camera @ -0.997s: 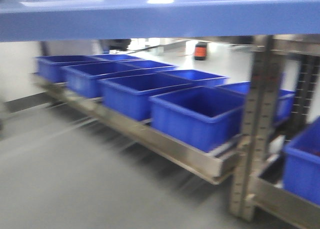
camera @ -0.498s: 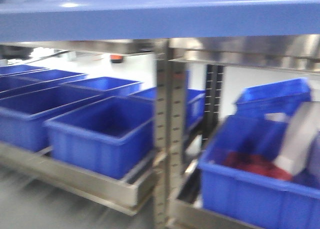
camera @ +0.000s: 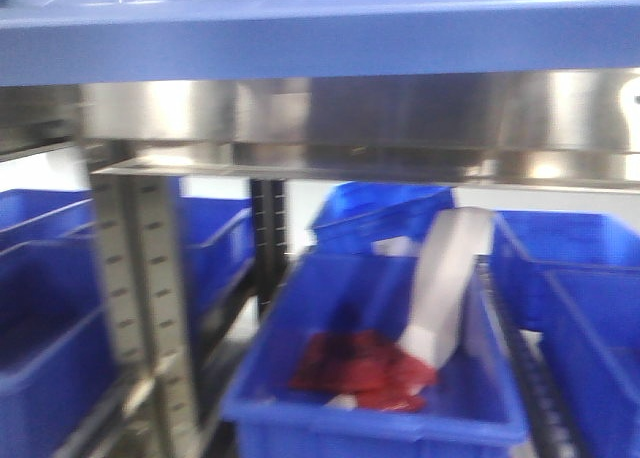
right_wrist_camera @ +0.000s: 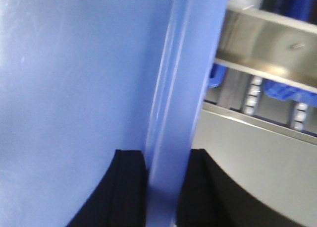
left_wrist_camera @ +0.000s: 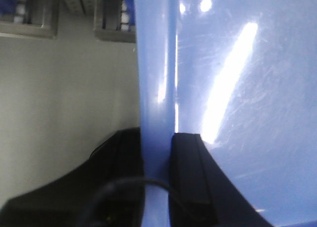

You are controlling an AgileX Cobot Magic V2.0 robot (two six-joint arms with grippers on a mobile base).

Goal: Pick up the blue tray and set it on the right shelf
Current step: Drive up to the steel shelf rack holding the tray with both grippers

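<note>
Blue tray (camera: pixel 320 38) held high, near side of the right shelf (camera: pixel 400 118). Left hand (left_wrist_camera: pixel 157 148) and right hand (right_wrist_camera: pixel 165 168) each clamp its rim. Risk: far edge striking the shelf; thin-rim grips slipping.

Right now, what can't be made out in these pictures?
- Front view: blue tray, cut off by the top edge.
- Front view: right shelf, top hidden behind its rail.
- Front view: red material and white object in bin, blurred.
- Wrist views: left gripper, right gripper clamp the rim; tray partly out of frame.
</note>
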